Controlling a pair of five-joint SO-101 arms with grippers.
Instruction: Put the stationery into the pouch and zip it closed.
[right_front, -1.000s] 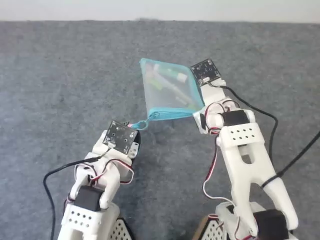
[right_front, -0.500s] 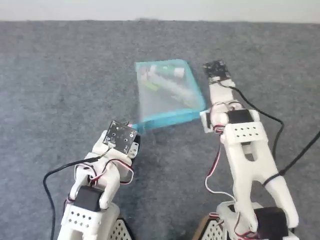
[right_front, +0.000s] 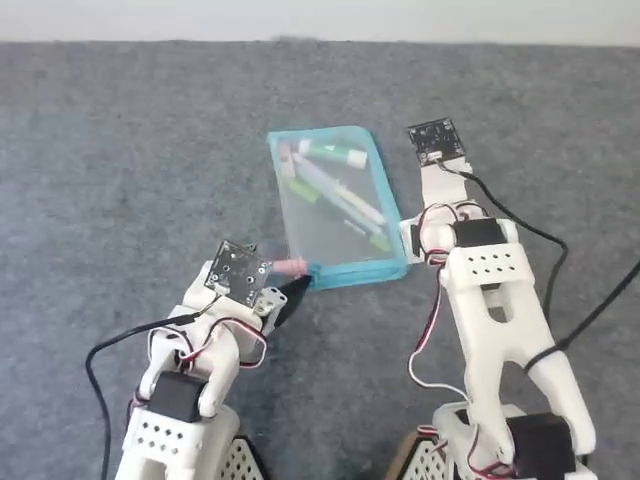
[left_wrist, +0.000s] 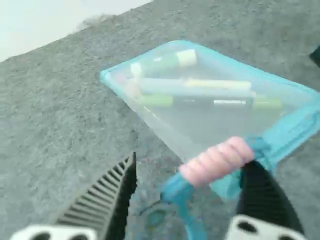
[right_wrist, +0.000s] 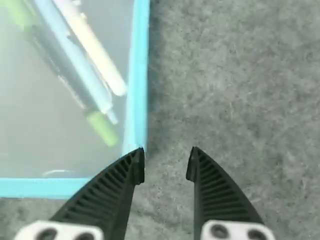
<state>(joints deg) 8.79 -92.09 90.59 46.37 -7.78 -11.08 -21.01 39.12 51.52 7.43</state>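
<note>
Grey carpet (right_front: 120, 150) bears the pouch (right_front: 335, 205), between left tool (left_wrist: 192, 170) and right tool (right_wrist: 166, 152).

The clear, blue-edged pouch (right_front: 360, 271) lies flat before me. Pens and markers (right_front: 340, 195) lie inside it. A pink pull (right_front: 288, 266) sticks out at its near corner.

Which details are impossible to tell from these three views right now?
Whether the zip is fully closed: left wrist view, blurred, and the pink pull covers its end.
How many pens are in the pouch: high view, they overlap behind the cloudy wall.
Whether the left gripper touches the pull: high and left wrist views, too small or blurred.
</note>
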